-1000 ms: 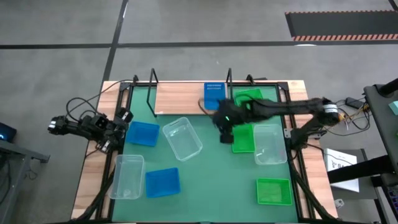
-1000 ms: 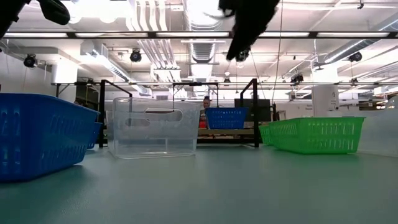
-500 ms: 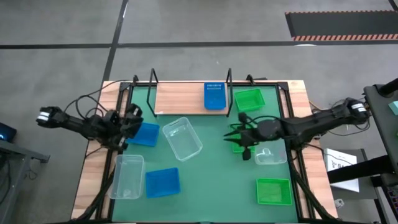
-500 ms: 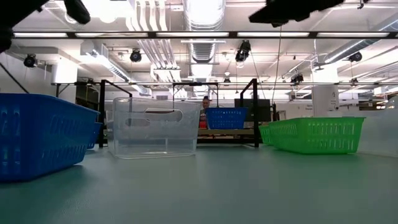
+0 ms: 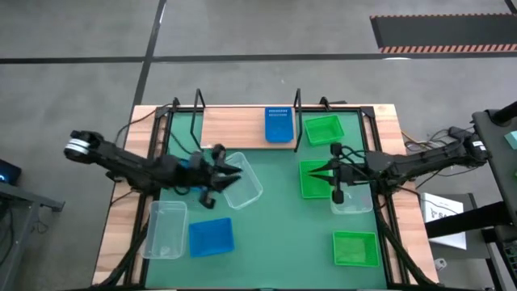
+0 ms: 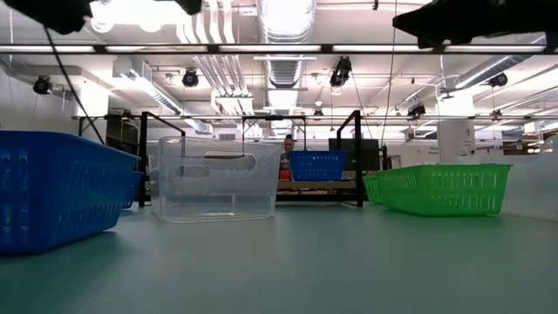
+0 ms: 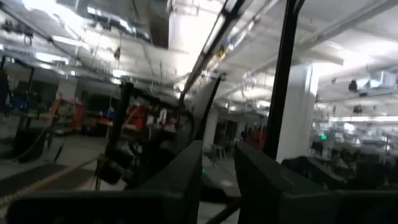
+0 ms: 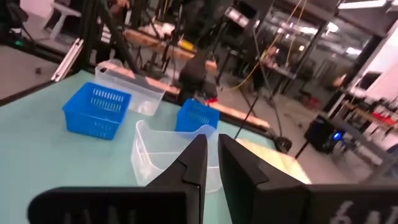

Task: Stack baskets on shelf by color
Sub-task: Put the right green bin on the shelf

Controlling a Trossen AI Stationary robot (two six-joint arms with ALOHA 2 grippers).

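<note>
A blue basket stands on the wooden shelf at the table's far edge, with a green basket on the mat just right of it. The other baskets lie scattered on the mat. My left gripper hangs open in the air over a clear basket, touching nothing; its fingers stand apart with nothing between them. My right gripper is shut and empty, level, above a green basket beside a clear one. In its wrist view, only a thin slit separates its fingers.
A blue basket lies partly under my left arm. At the near side stand a clear basket, a blue one and a green one. Black wire uprights rise at the shelf's ends.
My left gripper has swung from the table's left edge toward the right, rising, past the blue basket to above the clear one. My right gripper has drawn back from near the shelf toward the table's right edge, tipped from pointing down to level, and shut its fingers. No basket has moved.
</note>
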